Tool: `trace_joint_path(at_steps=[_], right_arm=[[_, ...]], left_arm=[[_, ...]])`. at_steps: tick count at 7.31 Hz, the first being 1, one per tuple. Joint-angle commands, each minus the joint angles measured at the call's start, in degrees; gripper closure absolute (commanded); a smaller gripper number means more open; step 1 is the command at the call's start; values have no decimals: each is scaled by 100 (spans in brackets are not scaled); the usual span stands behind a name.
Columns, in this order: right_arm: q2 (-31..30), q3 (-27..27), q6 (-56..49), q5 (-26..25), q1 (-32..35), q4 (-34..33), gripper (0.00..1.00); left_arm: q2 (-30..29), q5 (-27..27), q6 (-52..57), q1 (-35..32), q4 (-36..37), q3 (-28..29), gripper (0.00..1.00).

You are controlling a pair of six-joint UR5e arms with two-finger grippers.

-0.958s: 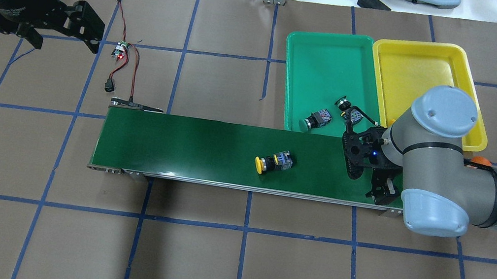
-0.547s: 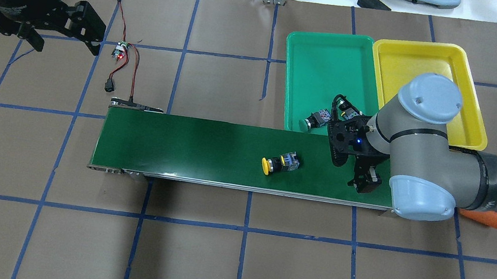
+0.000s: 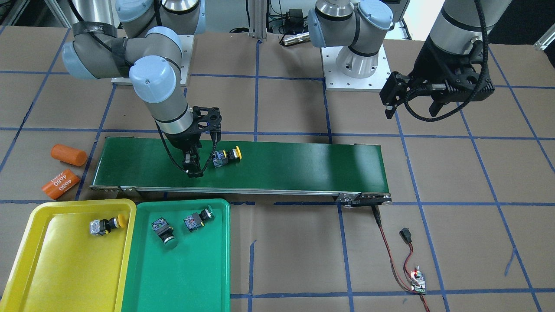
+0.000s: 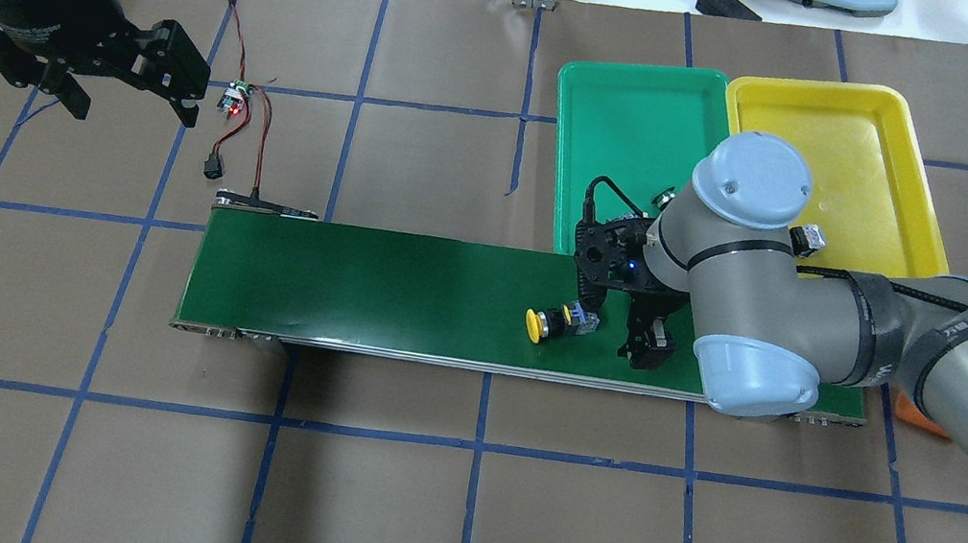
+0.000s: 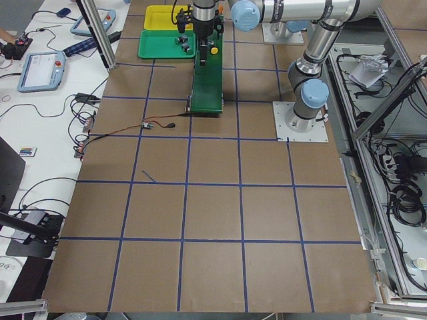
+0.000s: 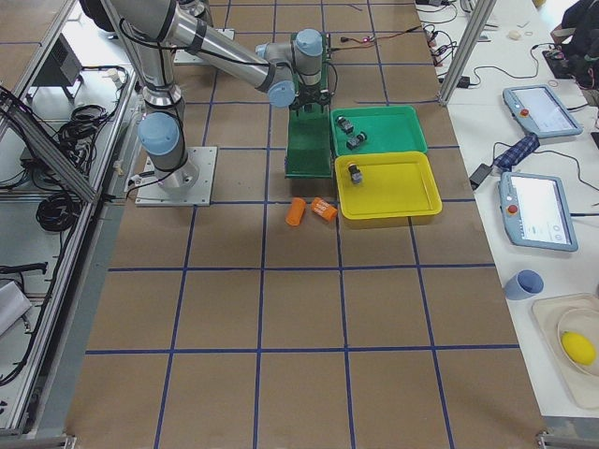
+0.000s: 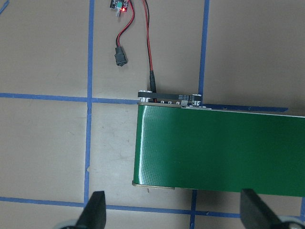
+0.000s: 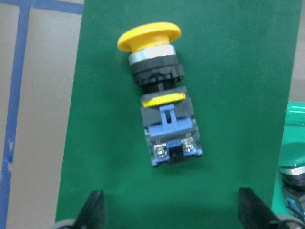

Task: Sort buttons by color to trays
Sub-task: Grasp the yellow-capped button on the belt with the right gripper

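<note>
Hovering low over the smooth dark-green conveyor belt (image 3: 303, 164) with the right tool (image 8: 174, 211), spread wide and empty, just short of the yellow button (image 8: 159, 109) lying on its side. Glossy mushroom cap, blocky blue-grey body; wide spread probably to clear that body. Left tool (image 7: 175, 212) parked past the belt's end, open too. Already sorted: another yellow button (image 3: 106, 225) in the yellow tray (image 3: 65, 268), two green buttons (image 3: 164, 229) in the green tray (image 3: 182, 273).
</note>
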Motion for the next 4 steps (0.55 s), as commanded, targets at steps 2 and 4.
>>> trace_joint_path(at_steps=[2,4], right_arm=[[3,-7,164,-2,201,-1,11],[-15,-7,76,-20,219,-1,57]], left_arm=[[112,10,20,-42,6,-25,0],[-91,1,221,-85,86,69,0]])
